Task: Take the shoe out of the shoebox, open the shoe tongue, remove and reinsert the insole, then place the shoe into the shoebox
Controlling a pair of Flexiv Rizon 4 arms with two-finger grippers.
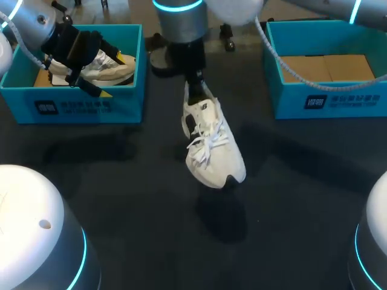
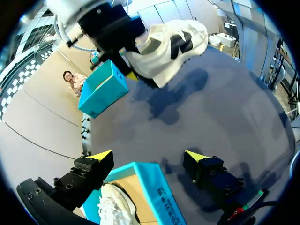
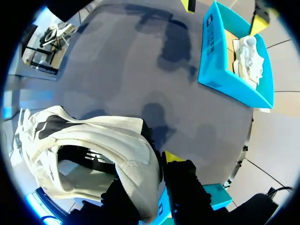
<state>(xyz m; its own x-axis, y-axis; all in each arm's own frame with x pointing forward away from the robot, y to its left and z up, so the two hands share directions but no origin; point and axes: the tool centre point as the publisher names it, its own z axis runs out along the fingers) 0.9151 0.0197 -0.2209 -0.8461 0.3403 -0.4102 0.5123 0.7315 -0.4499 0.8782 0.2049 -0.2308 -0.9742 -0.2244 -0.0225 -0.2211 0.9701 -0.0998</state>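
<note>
A white lace-up shoe (image 1: 213,142) hangs toe-down above the middle of the dark table, held by its heel. My right gripper (image 1: 196,90) reaches in to the centre and is shut on that heel collar. From the right wrist view the shoe (image 3: 93,136) shows its open mouth, with the gripper (image 3: 157,173) pinching the heel edge. My left gripper (image 1: 113,75) hovers open over the left blue shoebox (image 1: 78,109), which holds a second white shoe (image 1: 109,67). In the left wrist view its fingers (image 2: 101,155) straddle that box's corner (image 2: 150,187), touching nothing.
A second blue shoebox (image 1: 326,90) stands at the back right with only its cardboard floor showing. The held shoe's shadow (image 1: 224,217) falls on the bare tabletop in front. Two round white arm bases (image 1: 30,229) fill the near corners.
</note>
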